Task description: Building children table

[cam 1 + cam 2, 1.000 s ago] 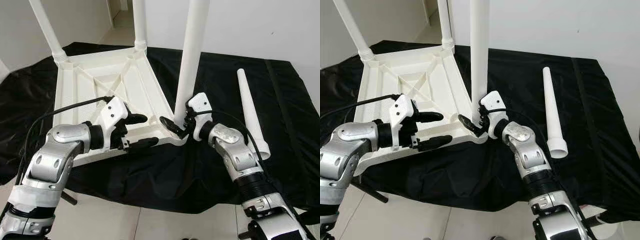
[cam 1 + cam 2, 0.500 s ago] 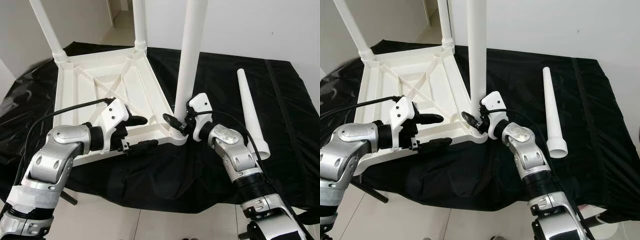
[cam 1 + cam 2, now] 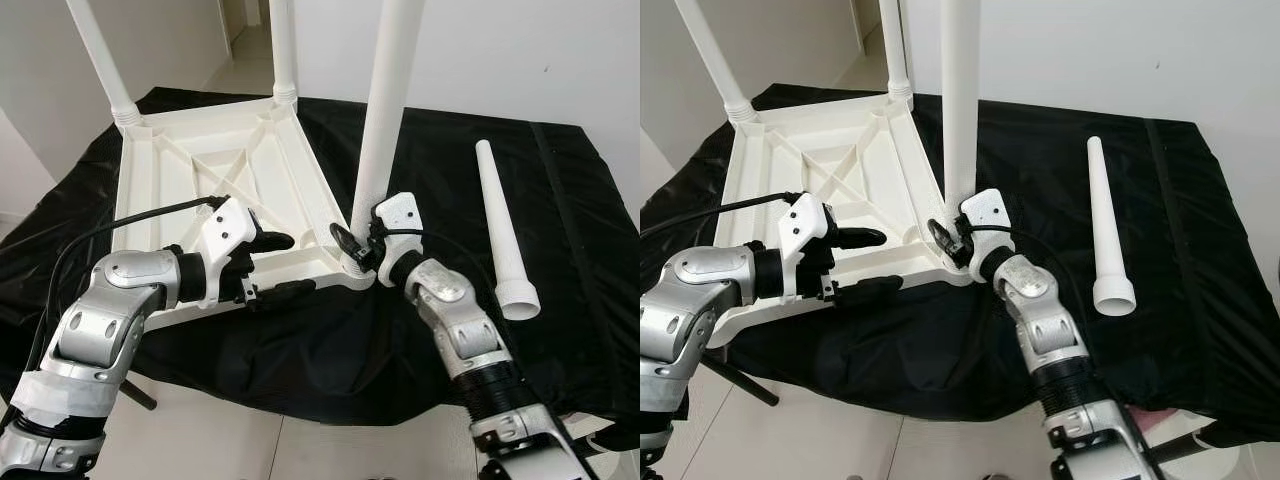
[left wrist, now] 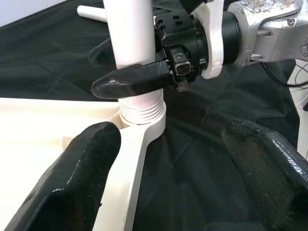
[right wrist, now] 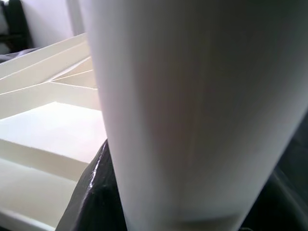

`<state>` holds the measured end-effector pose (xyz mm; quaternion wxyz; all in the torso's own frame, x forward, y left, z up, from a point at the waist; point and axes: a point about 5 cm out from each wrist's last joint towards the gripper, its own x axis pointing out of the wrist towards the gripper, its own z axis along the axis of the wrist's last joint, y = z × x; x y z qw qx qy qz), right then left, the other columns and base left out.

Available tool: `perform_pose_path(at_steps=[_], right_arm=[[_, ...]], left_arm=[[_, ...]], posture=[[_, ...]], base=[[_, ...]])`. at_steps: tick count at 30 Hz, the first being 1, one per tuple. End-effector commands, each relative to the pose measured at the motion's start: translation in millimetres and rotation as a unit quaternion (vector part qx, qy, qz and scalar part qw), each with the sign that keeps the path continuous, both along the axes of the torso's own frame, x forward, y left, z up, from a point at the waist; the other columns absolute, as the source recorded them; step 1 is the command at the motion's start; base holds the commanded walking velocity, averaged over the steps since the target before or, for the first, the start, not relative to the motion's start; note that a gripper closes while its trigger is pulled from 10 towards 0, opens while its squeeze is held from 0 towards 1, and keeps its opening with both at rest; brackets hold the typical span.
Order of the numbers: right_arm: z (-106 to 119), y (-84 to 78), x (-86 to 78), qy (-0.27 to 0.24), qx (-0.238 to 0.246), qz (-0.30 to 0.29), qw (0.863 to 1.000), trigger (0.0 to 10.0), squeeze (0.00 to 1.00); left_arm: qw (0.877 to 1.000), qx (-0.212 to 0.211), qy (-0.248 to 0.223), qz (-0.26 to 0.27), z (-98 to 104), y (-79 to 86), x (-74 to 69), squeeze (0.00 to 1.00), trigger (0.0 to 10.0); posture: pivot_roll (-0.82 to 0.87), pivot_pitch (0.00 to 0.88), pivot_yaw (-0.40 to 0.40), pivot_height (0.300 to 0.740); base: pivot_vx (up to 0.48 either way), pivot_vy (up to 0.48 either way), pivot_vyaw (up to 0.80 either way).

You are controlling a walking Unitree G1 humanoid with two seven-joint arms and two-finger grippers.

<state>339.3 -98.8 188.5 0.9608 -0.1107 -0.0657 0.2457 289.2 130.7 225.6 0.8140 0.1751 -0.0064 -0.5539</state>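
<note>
With the right gripper clamped on the upright table leg at the tabletop's near corner socket, keep it plumb while twisting, the left gripper gaping over the near edge.

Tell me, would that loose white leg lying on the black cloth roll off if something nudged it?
The loose white tapered plastic leg is round, so it would probably roll, likely curving because one end is wider. The rumpled black cloth may slow it. It looks like a hollow tube, so it is probably light and stiff.

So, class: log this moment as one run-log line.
right gripper: shut on third leg | left gripper: open at tabletop | fourth leg: loose
</note>
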Motion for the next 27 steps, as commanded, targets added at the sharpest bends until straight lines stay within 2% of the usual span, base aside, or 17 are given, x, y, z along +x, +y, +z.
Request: perform_pose_path(at_steps=[1,2,3,6,7,9,11,12,13,16,21,22,23,24,25,26,27], right_arm=[[-31.0,-11.4,-1.2,0.066,-0.017,-0.057,0.996,0.0,0.00],[-31.0,-11.4,-1.2,0.066,-0.017,-0.057,0.996,0.0,0.00],[-35.7,-12.9,-1.7,0.076,-0.009,-0.100,0.992,0.0,0.00],[-39.2,-14.1,-2.3,0.085,-0.004,-0.131,0.988,0.0,0.00],[-42.5,-14.7,-3.9,0.087,-0.002,-0.169,0.982,0.0,0.00],[-45.6,-13.7,-6.2,0.089,0.004,-0.197,0.976,0.0,0.00],[-45.6,-13.7,-6.2,0.089,0.004,-0.197,0.976,0.0,0.00],[-51.8,-10.1,-12.8,0.092,0.012,-0.250,0.964,0.0,0.00],[-53.8,-8.9,-15.5,0.093,0.011,-0.271,0.958,0.0,0.00],[-53.8,-8.9,-15.5,0.093,0.011,-0.271,0.958,0.0,0.00],[-56.9,-2.7,-23.0,0.089,0.018,-0.314,0.945,0.0,0.00],[-56.6,2.1,-23.8,0.090,0.026,-0.304,0.948,3.5,0.00],[-56.6,2.1,-23.8,0.090,0.026,-0.304,0.948,3.5,0.00],[-54.5,4.2,-24.1,0.082,0.028,-0.302,0.949,10.0,0.00],[-54.5,4.2,-24.1,0.082,0.028,-0.302,0.949,10.0,0.00],[-50.9,6.5,-23.0,0.077,0.036,-0.289,0.954,10.0,1.00],[-50.9,6.5,-23.0,0.077,0.036,-0.289,0.954,10.0,1.00]], left_arm=[[1.000,0.003,-0.002,0.009,-0.7,2.7,0.1,0.00,10.0],[1.000,0.003,-0.002,0.009,-0.7,2.7,0.1,0.00,10.0],[1.000,0.003,-0.002,0.011,-0.4,3.2,0.4,0.00,10.0],[1.000,0.002,-0.002,0.012,-0.1,3.5,0.6,0.00,10.0],[1.000,0.002,-0.002,0.014,0.0,4.1,0.9,0.00,10.0],[1.000,0.002,-0.002,0.015,0.0,4.4,1.1,0.00,10.0],[1.000,0.002,-0.002,0.015,0.0,4.4,1.1,0.00,10.0],[1.000,0.001,-0.002,0.018,0.6,5.4,2.2,0.00,10.0],[1.000,0.000,-0.001,0.019,0.7,5.7,2.6,0.00,10.0],[1.000,0.000,-0.001,0.019,0.7,5.7,2.6,0.00,10.0],[1.000,0.000,-0.001,0.022,0.7,6.2,3.2,0.00,10.0],[1.000,0.000,-0.001,0.023,0.6,6.4,3.3,0.00,10.0],[1.000,0.000,-0.001,0.023,0.6,6.4,3.3,0.00,10.0],[1.000,0.000,-0.001,0.024,0.5,6.5,3.4,0.00,10.0],[1.000,0.000,-0.001,0.024,0.5,6.5,3.4,0.00,10.0],[1.000,0.000,-0.001,0.025,0.8,6.6,3.6,0.00,10.0],[1.000,0.000,-0.001,0.025,0.8,6.6,3.6,0.00,10.0]], posture=[[-0.05,0.128,0.073,0.740],[-0.05,0.128,0.073,0.740],[-0.05,0.128,0.073,0.740],[-0.05,0.128,0.073,0.740],[-0.05,0.128,0.073,0.740],[-0.05,0.128,0.073,0.740],[-0.05,0.128,0.073,0.740],[-0.06,0.132,0.077,0.740],[-0.06,0.132,0.077,0.740],[-0.06,0.132,0.077,0.740],[-0.06,0.132,0.077,0.740],[-0.06,0.132,0.077,0.740],[-0.06,0.132,0.077,0.740],[-0.06,0.132,0.077,0.740],[-0.06,0.132,0.077,0.740],[-0.06,0.137,0.081,0.740],[-0.06,0.137,0.081,0.740]], base=[[0.000,0.000,0.00],[0.000,0.000,0.00],[0.000,0.000,0.00],[0.000,0.000,0.00],[0.000,0.000,0.00],[0.000,0.000,0.00],[0.000,0.000,0.00],[0.000,0.000,0.00],[0.000,0.000,0.00],[0.000,0.000,0.00],[0.000,0.000,0.00],[0.000,0.000,0.00],[0.000,0.000,0.00],[0.000,0.000,0.00],[0.000,0.000,0.00],[0.000,0.000,0.00],[0.000,0.000,0.00]])
